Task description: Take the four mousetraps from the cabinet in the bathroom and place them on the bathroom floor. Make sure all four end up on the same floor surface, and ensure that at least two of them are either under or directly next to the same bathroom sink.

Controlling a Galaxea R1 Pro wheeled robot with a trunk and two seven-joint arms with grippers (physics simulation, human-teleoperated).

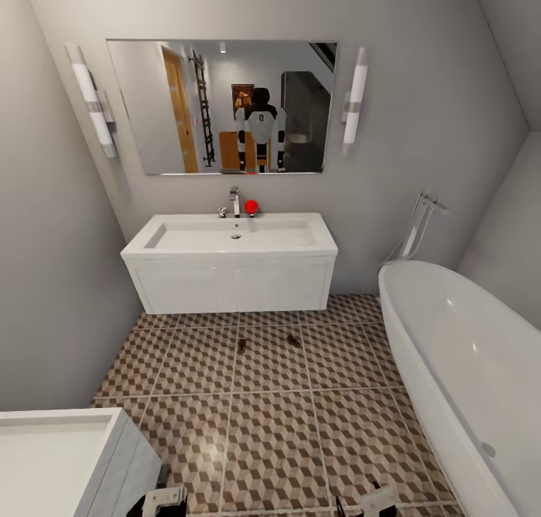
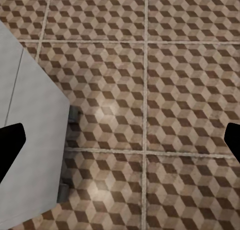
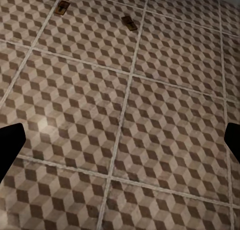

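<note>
The bathroom floor (image 1: 270, 427) lies open in front of the bathroom sink (image 1: 229, 265), hemmed by the white bathtub (image 1: 466, 359) on one flank and a small white unit (image 1: 68, 457) on the other. Two mousetraps, one (image 1: 242, 345) and another (image 1: 292, 340), rest flat on the tiles just before the sink's front, near each other but apart. The sink's basin holds nothing; a chrome tap (image 1: 234, 201) and a red object (image 1: 251, 207) stand at its back edge. The left gripper (image 2: 120, 140) and right gripper (image 3: 120, 140) both hang above bare tiles with fingers spread wide, grasping nothing. No writing is readable.
</note>
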